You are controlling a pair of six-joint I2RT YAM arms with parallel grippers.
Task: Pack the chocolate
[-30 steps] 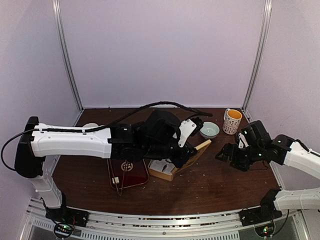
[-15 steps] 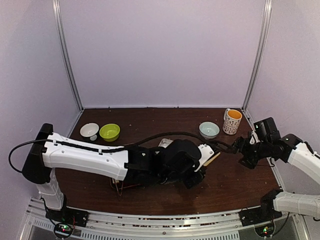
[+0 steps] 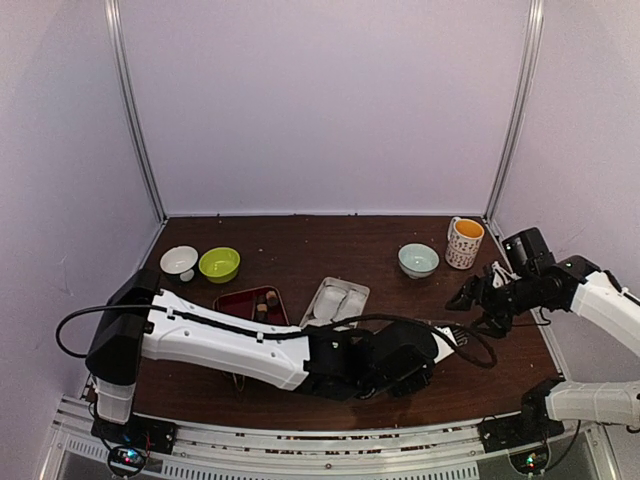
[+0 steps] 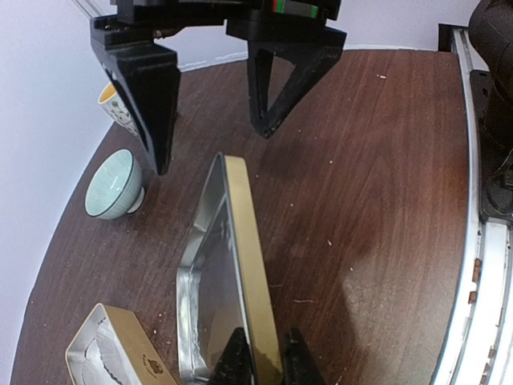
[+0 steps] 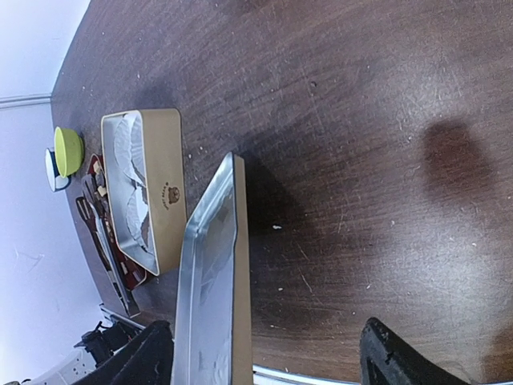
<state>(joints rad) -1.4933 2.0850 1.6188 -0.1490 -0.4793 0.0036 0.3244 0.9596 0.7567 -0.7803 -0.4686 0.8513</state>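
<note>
The chocolate (image 3: 266, 299) is a few small dark lumps in a dark red tray (image 3: 240, 298) left of centre. An open beige tin (image 3: 336, 300) with white paper cups stands beside it and also shows in the right wrist view (image 5: 144, 188). My left gripper (image 4: 268, 338) is shut on the rim of the tin's lid (image 4: 244, 241), holding it on edge above the table at the front right (image 3: 445, 345). My right gripper (image 5: 264, 325) is open and empty, facing the lid (image 5: 212, 289) from the right (image 3: 478, 300).
A pale blue bowl (image 3: 418, 260) and a patterned mug (image 3: 464, 242) stand at the back right. A white bowl (image 3: 180, 260) and a green bowl (image 3: 219, 264) stand at the back left. My left arm (image 3: 230, 340) lies across the front of the table.
My left arm has swung toward the front right with the lid, uncovering the tin and the red tray. My right gripper has shifted slightly right and stays open.
</note>
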